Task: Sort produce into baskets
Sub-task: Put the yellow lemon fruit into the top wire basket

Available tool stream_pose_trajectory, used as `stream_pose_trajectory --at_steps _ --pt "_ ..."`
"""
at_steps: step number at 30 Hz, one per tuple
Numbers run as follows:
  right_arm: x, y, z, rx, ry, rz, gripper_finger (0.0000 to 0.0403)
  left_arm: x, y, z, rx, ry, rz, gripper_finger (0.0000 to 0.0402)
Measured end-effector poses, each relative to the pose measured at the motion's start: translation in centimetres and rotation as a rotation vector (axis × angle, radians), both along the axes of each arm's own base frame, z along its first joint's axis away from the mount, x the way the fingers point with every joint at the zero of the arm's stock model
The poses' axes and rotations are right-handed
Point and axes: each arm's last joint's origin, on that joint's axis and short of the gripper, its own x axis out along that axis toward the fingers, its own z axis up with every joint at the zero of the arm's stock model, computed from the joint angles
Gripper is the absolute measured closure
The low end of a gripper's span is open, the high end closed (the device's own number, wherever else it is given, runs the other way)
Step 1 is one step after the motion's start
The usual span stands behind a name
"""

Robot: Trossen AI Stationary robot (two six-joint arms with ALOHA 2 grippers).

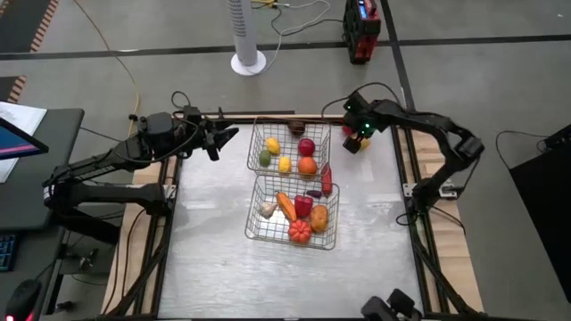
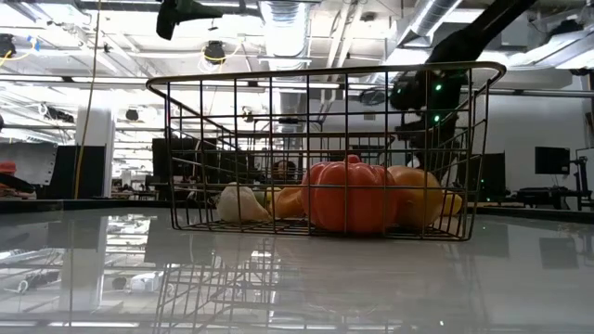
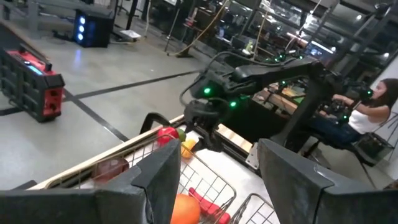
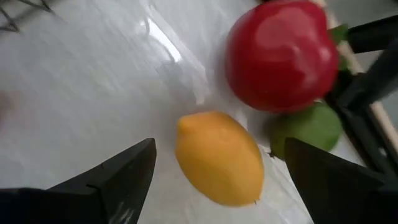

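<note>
The right end effector (image 4: 214,168) hangs wide open and empty over a yellow lemon (image 4: 219,158) lying on the table (image 4: 93,93) beside a red fruit (image 4: 280,55), outside the baskets (image 1: 290,147). It should centre the fingers across the lemon's narrow width and descend straight, so that the red fruit isn't nudged. The left end effector (image 3: 217,180) waits open and empty by the far basket.

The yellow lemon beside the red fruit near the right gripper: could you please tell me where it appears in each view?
High view: lemon at the table's far right corner, under the right gripper.
Low view: not identifiable.
Left wrist view: lemon below the red fruit.
Right wrist view: centre, between open fingers.
Shared landmark: the red fruit.
</note>
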Motion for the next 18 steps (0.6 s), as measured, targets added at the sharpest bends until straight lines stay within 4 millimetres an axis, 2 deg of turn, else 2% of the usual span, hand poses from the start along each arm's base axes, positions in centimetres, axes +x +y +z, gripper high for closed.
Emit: stream_pose_trajectory --at_steps 9,14,18 --pt "0.4 -0.6 -3.9 0.139 0.186 0.051 0.0038 0.0 0.0 -0.1 -0.012 0.001 0.001 0.02" --pt "0.2 -0.5 -4.4 0.152 0.242 0.047 0.0089 0.0 0.0 -0.1 -0.002 0.006 0.001 0.02" --pt "0.1 -0.3 -3.8 0.142 0.232 0.04 0.0138 0.0 0.0 -0.1 0.005 0.011 0.0 0.02"
